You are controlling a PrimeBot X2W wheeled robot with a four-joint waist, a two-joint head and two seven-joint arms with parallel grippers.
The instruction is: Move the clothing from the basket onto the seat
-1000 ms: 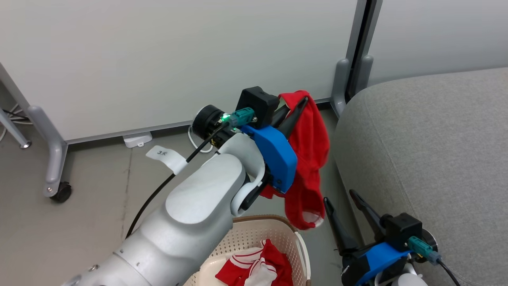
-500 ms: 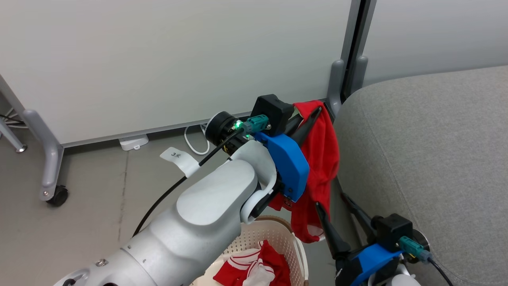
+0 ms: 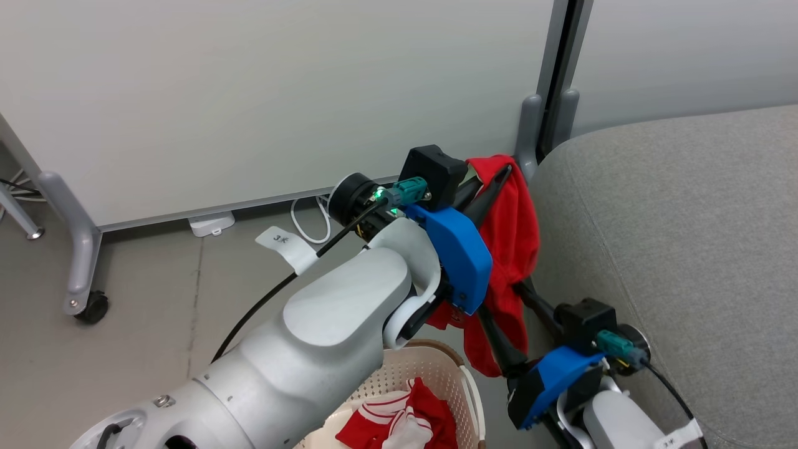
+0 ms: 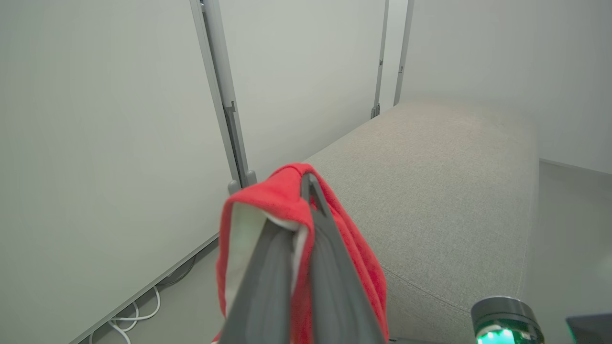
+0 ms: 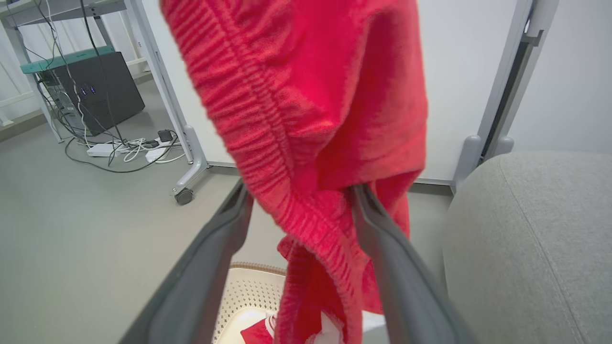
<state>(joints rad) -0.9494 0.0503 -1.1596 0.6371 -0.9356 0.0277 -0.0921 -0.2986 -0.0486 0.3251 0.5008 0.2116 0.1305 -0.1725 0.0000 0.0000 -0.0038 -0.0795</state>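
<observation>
Basket (image 3: 399,374) at bottom centre of head view, striped red-white garment (image 3: 430,408) bunched inside it, not yet moved. Right tool (image 5: 299,191) just past it at lower right, fingers spread wide, empty; lower part of the hanging cloth falls between them, and contact can't be told. Left tool (image 4: 306,181) higher, mid frame, fingers together and clamped on a fold of the red garment (image 3: 514,231). That garment dangles free above the basket, just beside the rounded edge of the seat (image 3: 673,218), not on it.

Handling, judged:
- cloth looks light, limp and soft, a fleecy knit with pale lining; it sags straight down from the pinch, no stiffness at all
- not fragile, not slippery; the nap should give the fingers good friction
- ribbed elastic band seen in the right wrist view is the thickest part, best place for a second hold
- a single pinch point means the tail swings and could drag on the basket rim or drape over a finger
- striped piece in the basket: take a raised bunch at its top, not a flat layer

Grey seat fills the right of frame; pale wall panel (image 3: 249,93) behind, upper left.
</observation>
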